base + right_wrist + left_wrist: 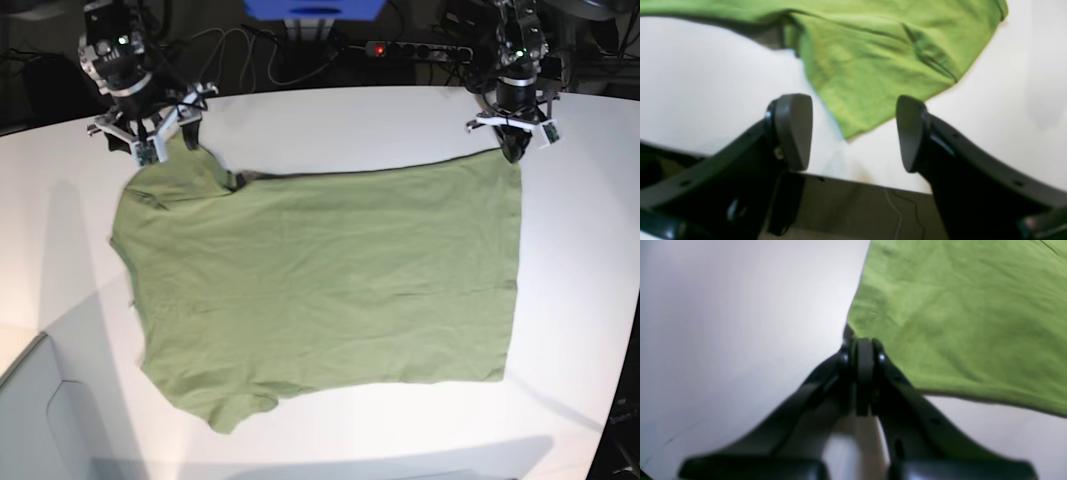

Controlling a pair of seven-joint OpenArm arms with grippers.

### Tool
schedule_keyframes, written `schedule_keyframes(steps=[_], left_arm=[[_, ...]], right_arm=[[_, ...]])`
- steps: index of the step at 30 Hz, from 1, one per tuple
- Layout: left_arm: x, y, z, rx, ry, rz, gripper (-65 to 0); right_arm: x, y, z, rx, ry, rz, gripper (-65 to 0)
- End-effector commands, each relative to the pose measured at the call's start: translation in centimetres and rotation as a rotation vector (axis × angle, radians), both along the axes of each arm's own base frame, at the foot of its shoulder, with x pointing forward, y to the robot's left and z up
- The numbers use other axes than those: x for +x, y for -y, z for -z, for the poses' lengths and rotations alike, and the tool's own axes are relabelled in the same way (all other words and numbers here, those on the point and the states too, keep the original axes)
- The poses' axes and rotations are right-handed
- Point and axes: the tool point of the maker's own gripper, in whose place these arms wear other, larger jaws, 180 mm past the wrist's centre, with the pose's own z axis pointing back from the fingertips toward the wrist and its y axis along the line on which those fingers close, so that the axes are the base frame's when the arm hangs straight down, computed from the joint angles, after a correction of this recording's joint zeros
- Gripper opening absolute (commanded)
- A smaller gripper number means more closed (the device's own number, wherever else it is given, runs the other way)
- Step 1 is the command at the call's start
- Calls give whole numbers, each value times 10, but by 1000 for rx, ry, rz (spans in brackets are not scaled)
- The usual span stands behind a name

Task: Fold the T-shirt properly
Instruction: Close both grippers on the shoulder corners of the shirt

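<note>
The plain olive-green short-sleeved T-shirt [320,280] lies spread across the white table [580,250]. The left gripper [864,351] pinches its far hem corner; the right gripper [853,133] gapes empty over the far sleeve.

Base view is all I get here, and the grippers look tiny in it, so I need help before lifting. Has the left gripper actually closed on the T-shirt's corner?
Observer: Yes. In the left wrist view the left gripper is shut, pinching the corner of the T-shirt.
Operator: And the right one?
Observer: The right gripper is open; its pads stand apart with nothing between them.
Operator: Is cloth near it?
Observer: A sleeve tip points into the gap, lying on the white table, not touching either pad.
</note>
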Motion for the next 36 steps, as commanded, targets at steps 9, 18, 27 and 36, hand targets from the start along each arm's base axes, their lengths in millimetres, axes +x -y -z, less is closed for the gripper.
schedule_keyframes(steps=[9, 18, 27, 36], left_arm=[[-4, 0, 2, -3, -17, 1, -650], [-4, 1, 2, -1, -20, 2, -650], [-4, 0, 2, 1, -21, 2, -650], [-7, -2, 0, 11, -23, 5, -650]], right_arm=[[-6, 10, 51, -6, -108, 21, -271], [-9, 14, 66, -4, -111, 25, -278], [-30, -9, 72, 37, -167, -160, -583], [-32, 3, 61, 15, -145, -144, -648]])
